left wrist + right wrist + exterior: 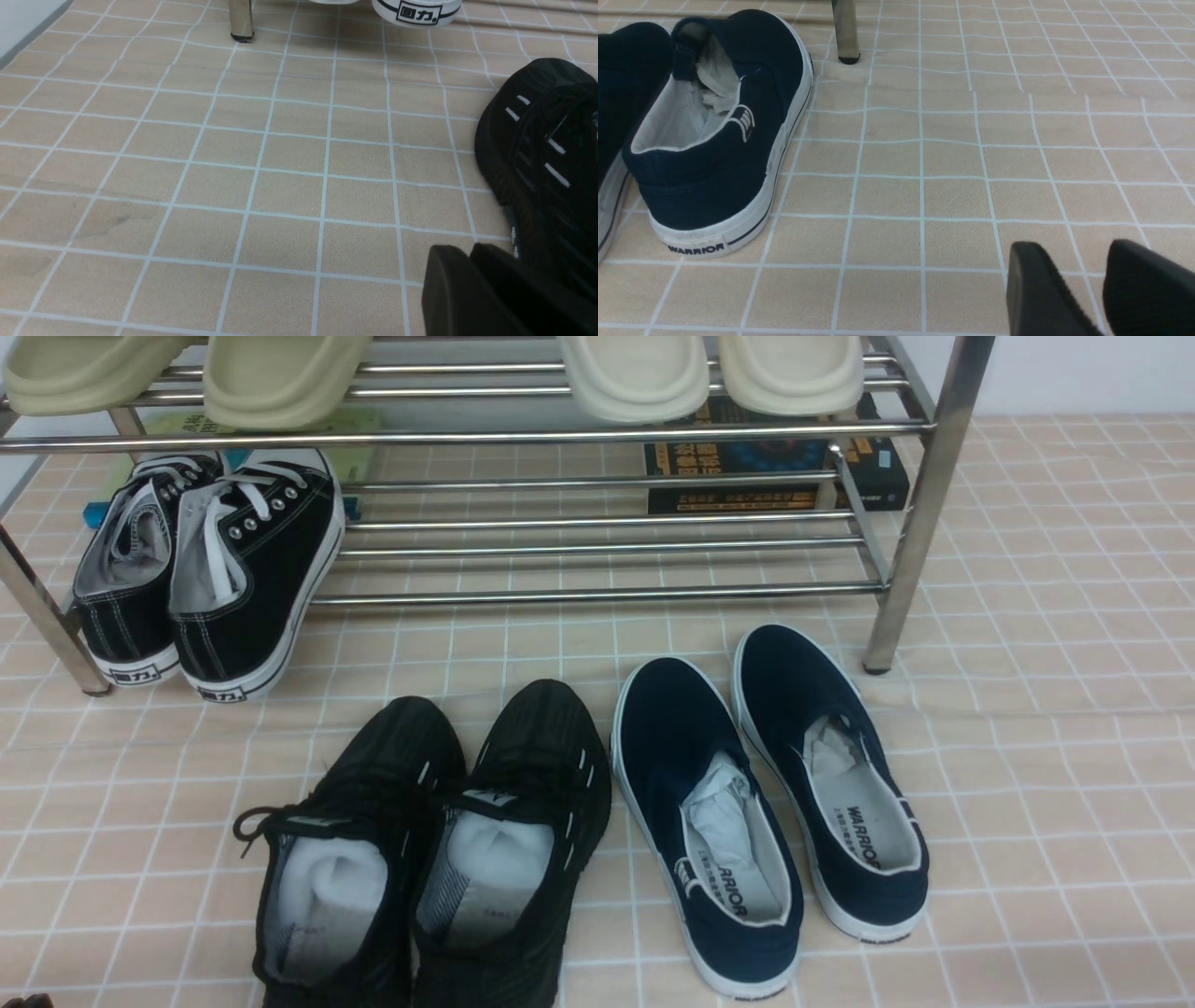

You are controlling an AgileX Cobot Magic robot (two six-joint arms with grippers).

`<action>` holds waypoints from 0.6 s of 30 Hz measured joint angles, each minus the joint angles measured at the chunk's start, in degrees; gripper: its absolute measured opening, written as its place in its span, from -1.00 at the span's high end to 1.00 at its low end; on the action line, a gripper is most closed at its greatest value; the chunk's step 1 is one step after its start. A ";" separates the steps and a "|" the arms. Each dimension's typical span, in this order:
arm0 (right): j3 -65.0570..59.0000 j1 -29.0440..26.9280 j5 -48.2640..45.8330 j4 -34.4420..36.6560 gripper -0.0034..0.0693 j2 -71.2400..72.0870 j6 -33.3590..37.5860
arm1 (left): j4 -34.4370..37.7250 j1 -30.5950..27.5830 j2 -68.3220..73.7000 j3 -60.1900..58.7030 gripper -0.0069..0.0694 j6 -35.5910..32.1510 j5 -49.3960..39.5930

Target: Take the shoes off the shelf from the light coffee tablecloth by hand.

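We find the shoes (434,845), the all-black knit pair, standing side by side on the light coffee tablecloth (1055,784), toes toward the shelf (920,513) and well in front of its lowest rods, heels near the front edge of the front view. They are off the shelf as they lie.

We judge them light and soft in the upper: the knit should give under a pinch, while the thick ribbed sole stays stiff. The white paper stuffing keeps the shape, so the padded heel collar or the tongue area looks like the best hold; the loose lace at the left shoe's side would slip or snag.

Just to their right lie navy slip-ons (770,821), the nearer one almost touching the right black shoe, so a reach from that side has little room. Black canvas sneakers (201,579) lean on the shelf's bottom tier at the left, pale slippers (280,373) rest on the upper tier, and a dark book (775,467) lies behind the rods.

The left end effector (467,280) hangs low off to the left of the black shoe's heel, its fingers nearly pressed together and pinching nothing. The right end effector (1083,284) hovers over bare cloth, well apart from the navy heel, fingers spread with a clear gap and empty.
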State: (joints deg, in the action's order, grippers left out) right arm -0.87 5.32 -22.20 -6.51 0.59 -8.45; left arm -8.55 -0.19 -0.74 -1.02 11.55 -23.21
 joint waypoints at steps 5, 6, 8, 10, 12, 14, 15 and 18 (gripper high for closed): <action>0.00 0.00 0.00 0.00 0.25 0.00 0.00 | 0.00 0.00 0.00 0.00 0.59 0.00 0.00; 0.00 0.00 0.00 0.00 0.25 0.00 0.00 | 0.00 0.00 0.00 0.00 0.59 0.00 0.00; 0.00 0.00 0.00 0.00 0.25 0.00 0.00 | 0.00 0.00 0.00 0.00 0.59 0.00 0.00; 0.00 0.00 0.00 0.00 0.25 0.00 0.00 | 0.00 0.00 0.00 0.00 0.58 0.00 0.00; 0.00 0.00 0.00 0.00 0.25 0.00 0.05 | 0.00 0.00 0.00 0.00 0.58 0.00 0.00; 0.00 0.00 0.00 0.00 0.25 0.00 0.05 | 0.00 0.00 0.00 0.00 0.57 0.00 0.00; 0.00 0.00 0.00 0.00 0.25 0.00 0.05 | 0.00 0.00 0.00 0.00 0.57 0.00 0.00; 0.00 0.00 0.00 0.00 0.25 0.00 0.05 | 0.00 0.00 0.00 0.00 0.56 0.00 0.06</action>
State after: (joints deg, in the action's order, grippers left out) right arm -0.87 5.32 -22.20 -6.51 0.59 -8.40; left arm -8.55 -0.19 -0.74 -1.02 11.55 -23.16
